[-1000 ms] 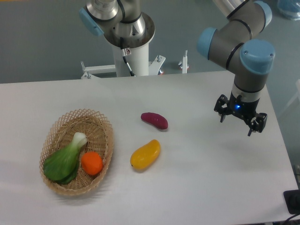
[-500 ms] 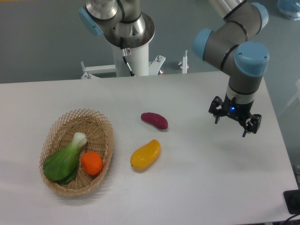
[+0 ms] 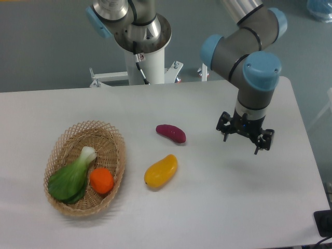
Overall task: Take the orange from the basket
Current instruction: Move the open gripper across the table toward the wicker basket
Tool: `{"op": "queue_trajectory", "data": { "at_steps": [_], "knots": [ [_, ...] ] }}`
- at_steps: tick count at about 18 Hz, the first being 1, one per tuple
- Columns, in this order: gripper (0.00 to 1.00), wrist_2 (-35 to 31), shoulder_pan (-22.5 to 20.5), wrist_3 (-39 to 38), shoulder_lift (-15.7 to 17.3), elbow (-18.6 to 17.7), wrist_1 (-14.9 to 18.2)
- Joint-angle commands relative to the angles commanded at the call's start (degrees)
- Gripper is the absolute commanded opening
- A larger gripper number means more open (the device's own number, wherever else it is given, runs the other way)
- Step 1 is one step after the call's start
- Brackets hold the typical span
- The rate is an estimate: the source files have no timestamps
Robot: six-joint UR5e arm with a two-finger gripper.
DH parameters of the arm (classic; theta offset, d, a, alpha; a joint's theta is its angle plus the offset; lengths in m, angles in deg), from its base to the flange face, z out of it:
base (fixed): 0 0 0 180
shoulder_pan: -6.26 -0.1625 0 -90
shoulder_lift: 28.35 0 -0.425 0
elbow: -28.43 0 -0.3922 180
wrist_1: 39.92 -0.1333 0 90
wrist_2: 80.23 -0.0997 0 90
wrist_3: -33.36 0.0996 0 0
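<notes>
The orange (image 3: 101, 180) is small, round and glossy, lying in the right part of the tan wicker basket (image 3: 66, 141) at the table's left. A green leafy vegetable rests against it on the left. My gripper (image 3: 241, 140) hangs open above the table far to the right of the basket, with nothing between its fingers.
A green bok choy (image 3: 71, 176) shares the basket with the orange. A yellow mango (image 3: 161, 171) and a dark red sweet potato (image 3: 171, 133) lie on the table between basket and gripper. The arm's base pedestal (image 3: 145, 57) stands behind the table's far edge.
The gripper has moved left, toward the table's middle, still open and empty. The fruits and basket have not moved.
</notes>
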Motion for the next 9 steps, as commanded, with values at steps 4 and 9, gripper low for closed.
{"op": "queue_trajectory", "data": {
  "at_steps": [4,9],
  "knots": [
    [1.0,0.8,2.5,-5.2,-0.3,-0.4,0.1],
    [1.0,3.9,7.6,-16.2,0.2,-0.4,0.3]
  ]
}}
